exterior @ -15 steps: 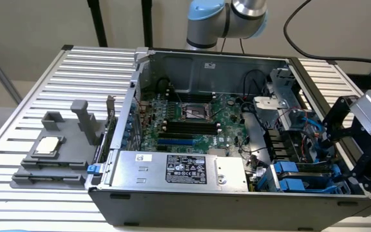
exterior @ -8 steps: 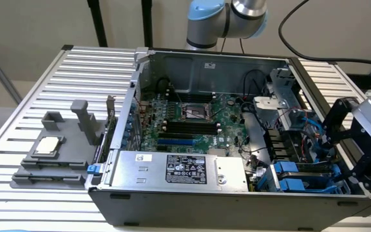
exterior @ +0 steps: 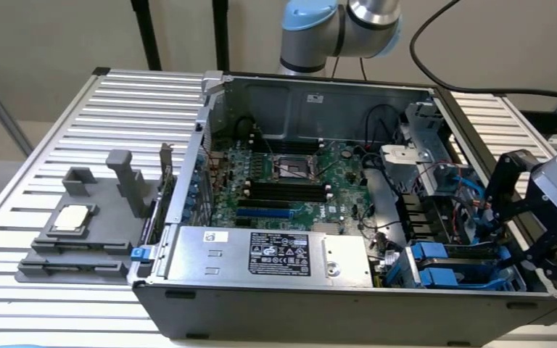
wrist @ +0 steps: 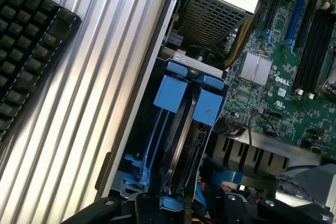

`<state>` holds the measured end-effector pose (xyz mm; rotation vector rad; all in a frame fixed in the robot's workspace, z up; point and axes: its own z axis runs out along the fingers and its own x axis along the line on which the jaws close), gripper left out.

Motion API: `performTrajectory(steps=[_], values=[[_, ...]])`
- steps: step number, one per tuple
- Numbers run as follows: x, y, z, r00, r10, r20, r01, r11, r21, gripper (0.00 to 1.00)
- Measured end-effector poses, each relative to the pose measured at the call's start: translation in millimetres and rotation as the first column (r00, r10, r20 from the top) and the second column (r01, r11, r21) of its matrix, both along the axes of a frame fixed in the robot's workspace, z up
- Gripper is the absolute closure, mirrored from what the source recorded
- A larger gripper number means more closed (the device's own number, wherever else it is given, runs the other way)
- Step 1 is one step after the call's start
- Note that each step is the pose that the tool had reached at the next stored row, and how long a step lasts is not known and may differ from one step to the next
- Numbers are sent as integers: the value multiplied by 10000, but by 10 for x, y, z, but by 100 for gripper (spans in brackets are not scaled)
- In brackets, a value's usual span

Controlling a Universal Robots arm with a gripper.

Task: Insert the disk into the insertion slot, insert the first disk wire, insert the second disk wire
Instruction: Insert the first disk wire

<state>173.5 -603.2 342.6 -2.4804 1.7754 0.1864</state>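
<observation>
The open computer case [exterior: 356, 301] lies on a ribbed metal table. In its corner at the exterior view's lower right sits the insertion slot [exterior: 452, 281], a grey cage with blue rails. The disk's blue carrier frame [exterior: 431, 255] stands inside it; the drive body is mostly hidden. The wrist view looks straight down on the slot [wrist: 194, 65] and the blue carrier tabs [wrist: 169, 94]. My gripper [exterior: 513, 243] hangs over the case's right wall beside the slot. Its black fingers [wrist: 231, 205] stand apart, open, on either side of a small blue piece [wrist: 173, 202] at the cage's end; contact cannot be told.
A silver power-supply box [exterior: 259, 254] and the green motherboard [exterior: 289, 181] lie beside the slot. Blue wires [exterior: 464, 190] run along the case's right side. A grey fixture [exterior: 85, 232] carrying a chip stands at the exterior view's left. A black keyboard [wrist: 26, 51] lies on the table [wrist: 94, 119].
</observation>
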Motion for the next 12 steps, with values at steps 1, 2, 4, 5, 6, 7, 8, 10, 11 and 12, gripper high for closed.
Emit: performTrajectory(steps=[1,2,4,5,6,7,8,10,11,12], values=[[0,0,-2,9999,107,27,-107,9999,8,55],[0,0,-4,9998,195,47,-195,9998,19,55],[2,-1,-7,9994,342,67,-342,9994,63,55],[3,-1,-6,9992,397,71,-398,9992,85,55],[4,0,-6,9990,443,74,-444,9990,101,57],[5,0,-6,9988,484,75,-484,9988,116,57],[7,0,-6,9986,524,78,-525,9985,130,64],[8,0,-6,9982,601,84,-602,9981,159,71],[9,0,-6,9979,639,89,-641,9978,173,71],[9,0,-6,9977,678,92,-679,9975,188,71]])
